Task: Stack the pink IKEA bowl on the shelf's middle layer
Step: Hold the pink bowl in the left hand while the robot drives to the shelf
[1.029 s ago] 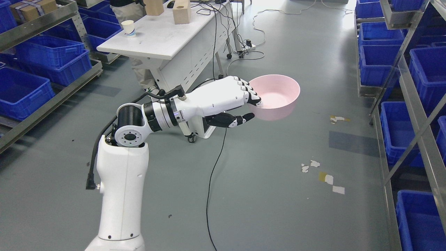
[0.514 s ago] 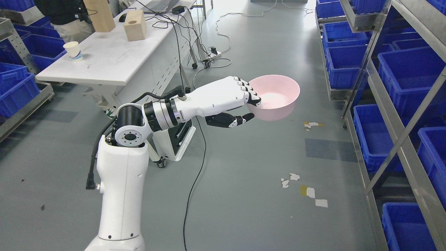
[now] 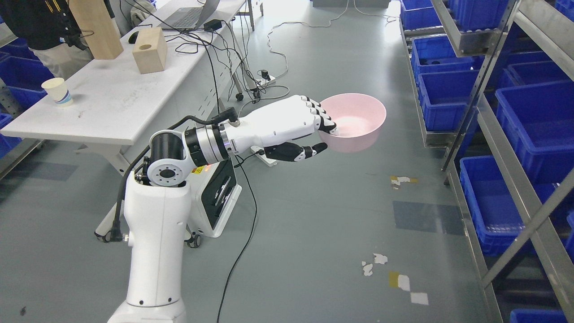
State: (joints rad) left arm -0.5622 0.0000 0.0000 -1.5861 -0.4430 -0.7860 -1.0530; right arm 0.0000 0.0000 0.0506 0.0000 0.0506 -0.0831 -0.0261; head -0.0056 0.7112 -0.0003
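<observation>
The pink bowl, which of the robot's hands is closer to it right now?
Left. The left hand grips the pink bowl at its near rim, fingers inside, thumb underneath. The right hand is out of view.

No text, label or number is legible on anything.

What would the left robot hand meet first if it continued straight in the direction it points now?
Probably the shelf rack with blue bins at the right. The left robot hand, holding the pink bowl, points that way over open floor, though depth is hard to judge.
</observation>
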